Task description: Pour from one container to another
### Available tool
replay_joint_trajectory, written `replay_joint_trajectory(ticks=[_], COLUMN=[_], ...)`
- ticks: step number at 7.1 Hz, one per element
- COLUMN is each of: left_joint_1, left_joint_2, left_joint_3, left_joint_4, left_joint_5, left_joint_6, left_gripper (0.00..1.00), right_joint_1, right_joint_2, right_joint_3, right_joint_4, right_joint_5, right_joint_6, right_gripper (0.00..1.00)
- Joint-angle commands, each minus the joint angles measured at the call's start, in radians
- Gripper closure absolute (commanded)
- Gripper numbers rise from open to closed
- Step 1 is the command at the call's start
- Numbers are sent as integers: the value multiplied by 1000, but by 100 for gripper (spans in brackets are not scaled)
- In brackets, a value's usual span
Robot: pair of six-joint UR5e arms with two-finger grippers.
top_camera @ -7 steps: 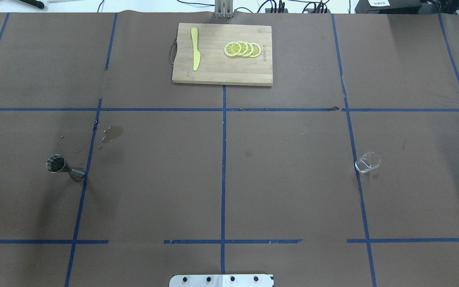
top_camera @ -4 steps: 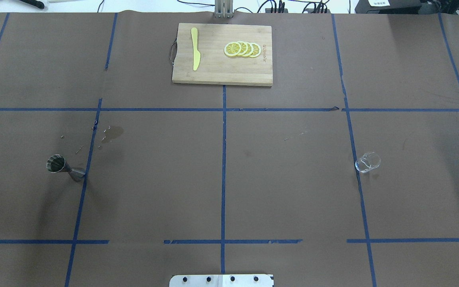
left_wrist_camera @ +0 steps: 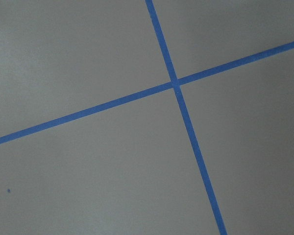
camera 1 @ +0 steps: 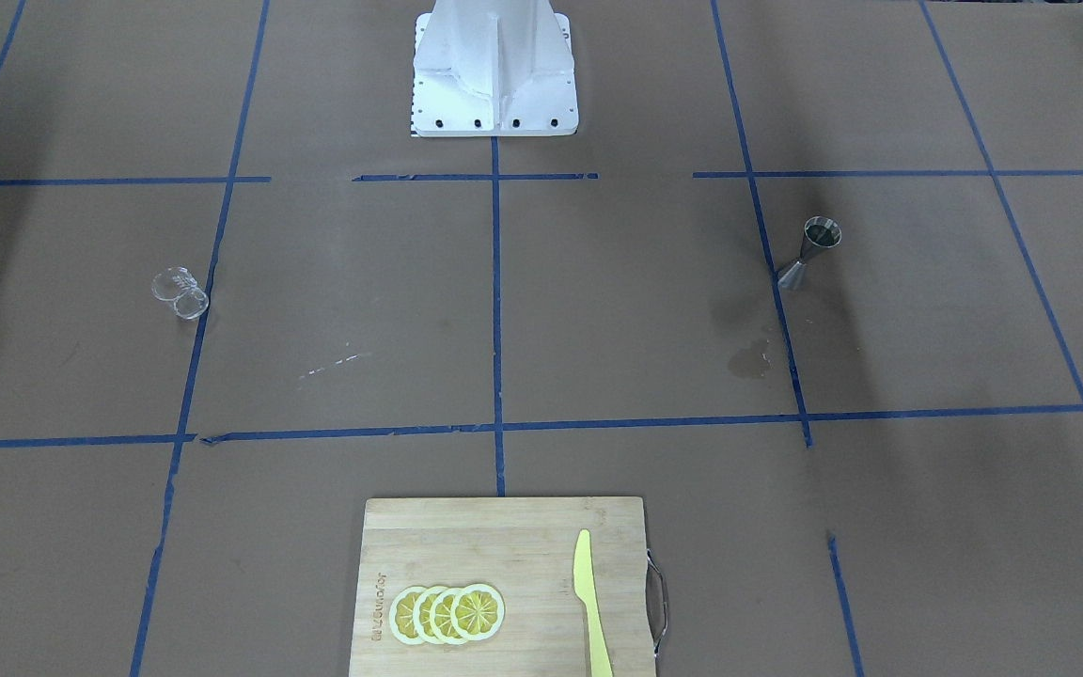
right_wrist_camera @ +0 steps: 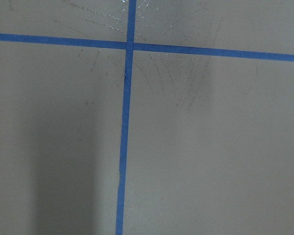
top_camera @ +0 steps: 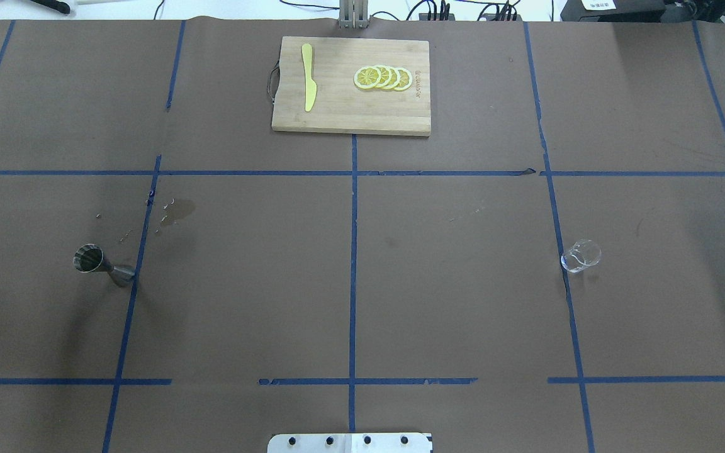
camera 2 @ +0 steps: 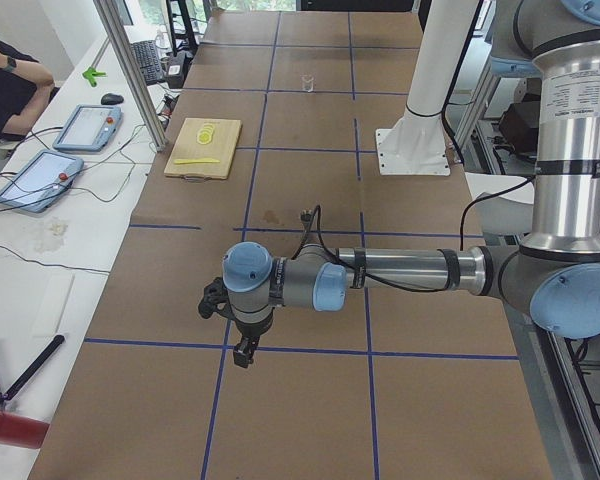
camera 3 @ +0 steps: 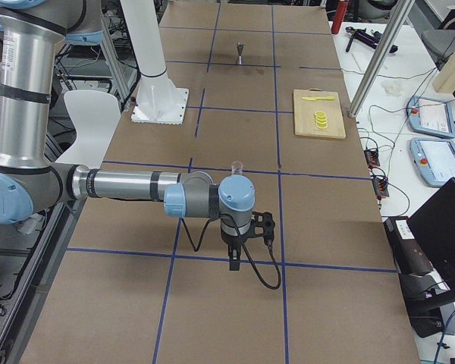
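The clear glass cup (top_camera: 580, 256) stands upright on the brown paper at the right of the overhead view, also seen as the cup (camera 1: 180, 293) and the cup (camera 3: 236, 166). The steel jigger (top_camera: 103, 264) stands upright at the left, also the jigger (camera 1: 809, 252). My left gripper (camera 2: 242, 350) hangs above the table well short of the jigger, near that table end. My right gripper (camera 3: 235, 262) hangs a little short of the cup. Both grippers show only in the side views, so I cannot tell whether they are open or shut. The wrist views show only paper and blue tape.
A wooden cutting board (top_camera: 350, 113) lies at the far middle with a yellow knife (top_camera: 308, 75) and several lemon slices (top_camera: 382, 77). A wet stain (top_camera: 180, 209) marks the paper beyond the jigger. The white robot base (camera 1: 494, 75) stands mid-table. A person sits by tablets (camera 2: 40, 175).
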Motion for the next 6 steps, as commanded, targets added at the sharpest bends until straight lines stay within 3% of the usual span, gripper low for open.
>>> replay_joint_trajectory(ticks=[1,6], left_joint_1=[1,-2], left_joint_2=[6,17], left_joint_3=[-25,-26], left_joint_4=[8,23], left_joint_5=[9,7], left_joint_6=[-9,-9], left_gripper=[0,0], right_joint_1=[-1,-1], right_joint_2=[1,1], right_joint_3=[-1,0], right_joint_4=[2,6], right_joint_5=[0,0], right_joint_6=[0,0], right_gripper=[0,0])
